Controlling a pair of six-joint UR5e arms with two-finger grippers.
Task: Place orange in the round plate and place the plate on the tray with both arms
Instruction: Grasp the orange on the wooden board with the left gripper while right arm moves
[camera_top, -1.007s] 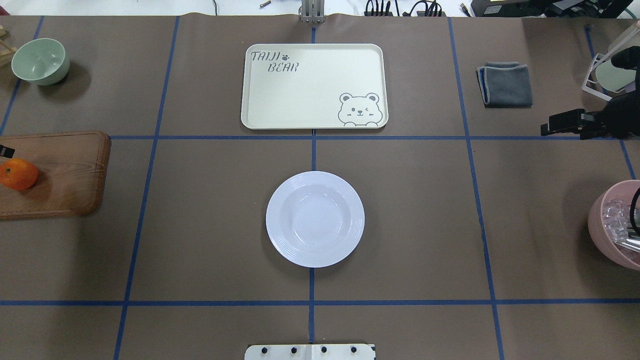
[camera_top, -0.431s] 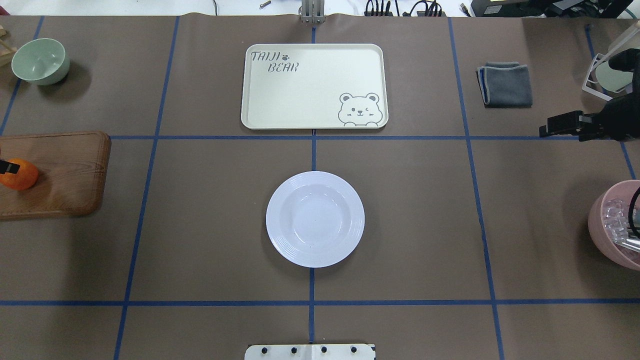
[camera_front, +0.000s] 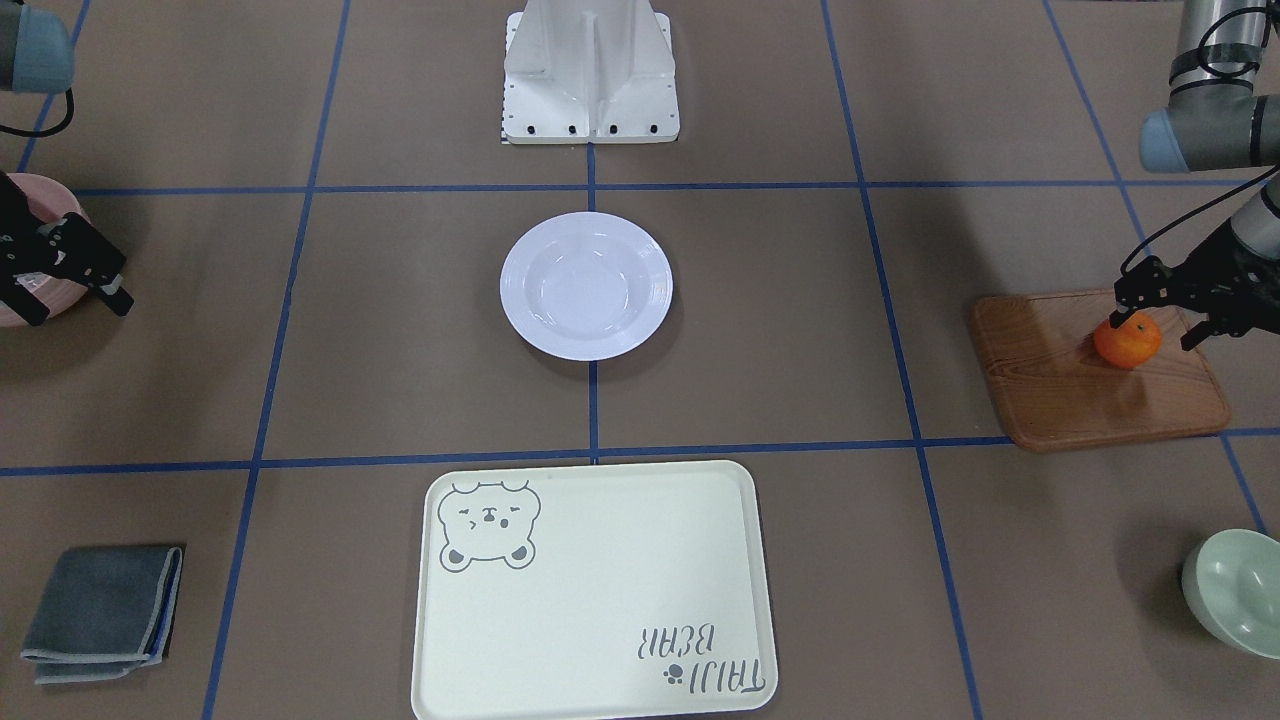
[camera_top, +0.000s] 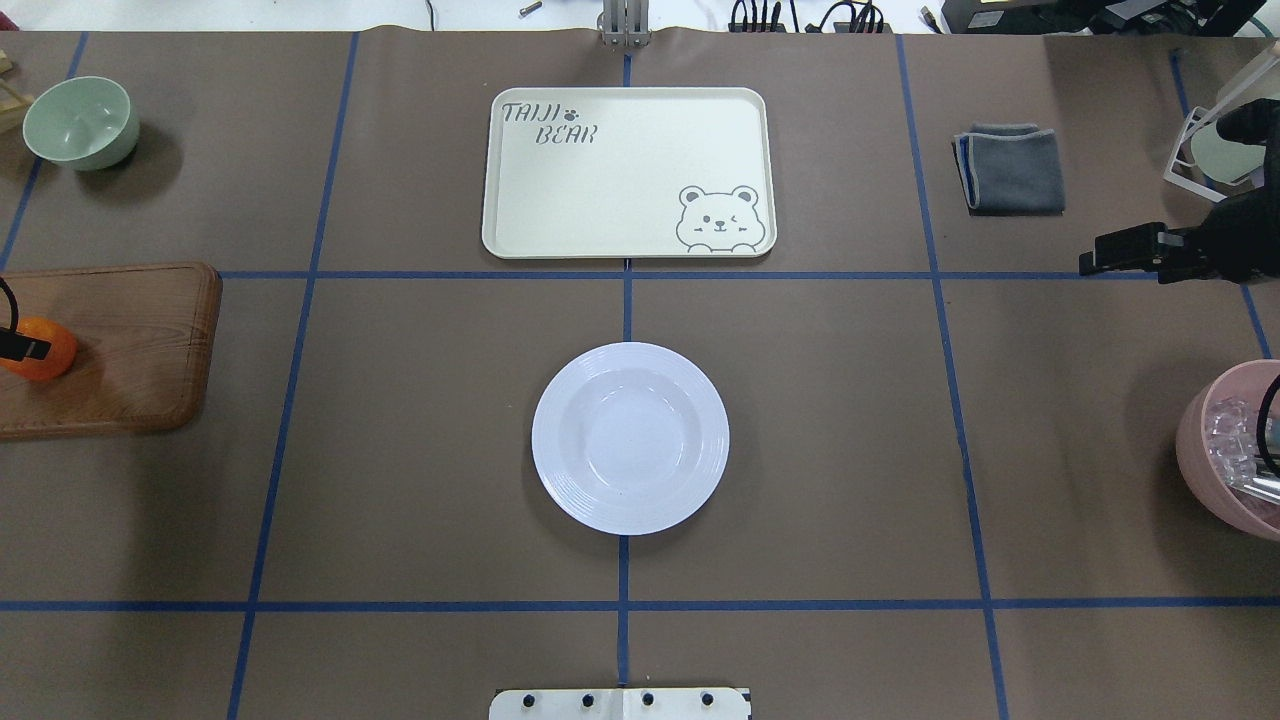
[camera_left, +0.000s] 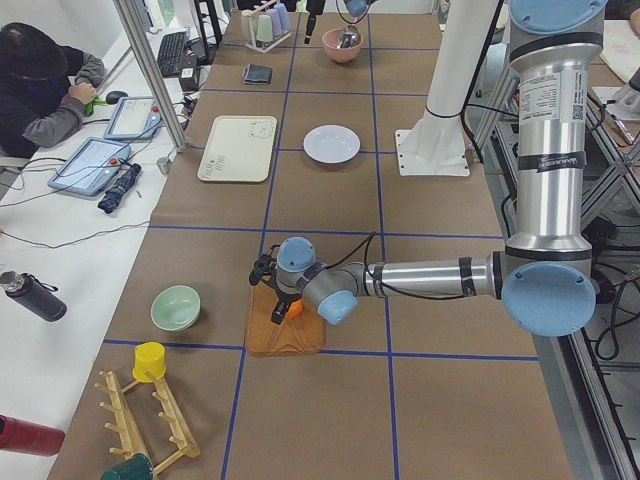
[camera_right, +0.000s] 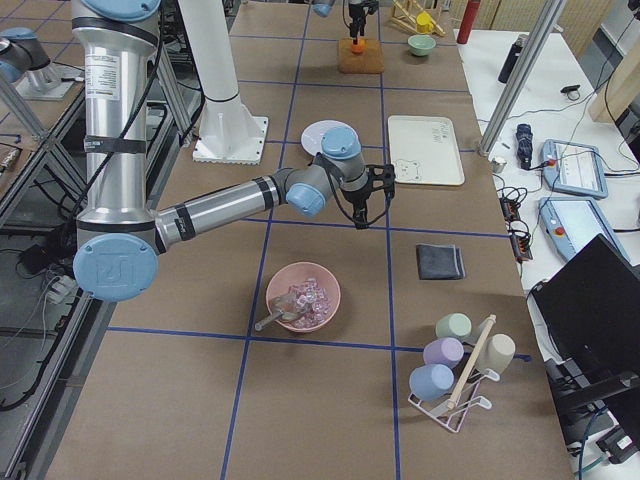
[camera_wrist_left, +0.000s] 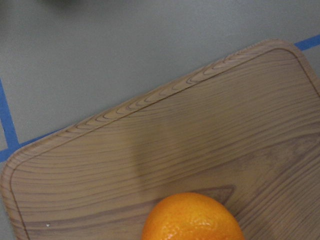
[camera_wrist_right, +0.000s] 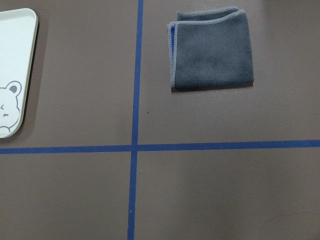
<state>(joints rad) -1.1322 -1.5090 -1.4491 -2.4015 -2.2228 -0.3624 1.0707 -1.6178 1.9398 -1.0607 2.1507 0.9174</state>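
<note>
The orange (camera_front: 1127, 340) lies on a brown wooden board (camera_front: 1060, 385) at the table's left end. My left gripper (camera_front: 1157, 328) hangs open right over it, one finger (camera_top: 25, 348) touching or just above the fruit's top and the other off to its side. The left wrist view shows the orange (camera_wrist_left: 192, 218) at its bottom edge. The white round plate (camera_top: 630, 438) sits empty in the middle of the table. Beyond it lies the cream bear tray (camera_top: 628, 172), also empty. My right gripper (camera_front: 80, 310) is open and holds nothing at the right end, far from the plate.
A pale green bowl (camera_top: 80, 120) stands at the far left corner. A folded grey cloth (camera_top: 1010, 167) lies right of the tray. A pink bowl (camera_top: 1200, 460) with clear pieces and a cup rack (camera_top: 1215, 150) stand at the right end.
My left gripper has moved over the orange, its finger now across the fruit's top. The right gripper has shifted only slightly. Plate, tray and orange stay put.
</note>
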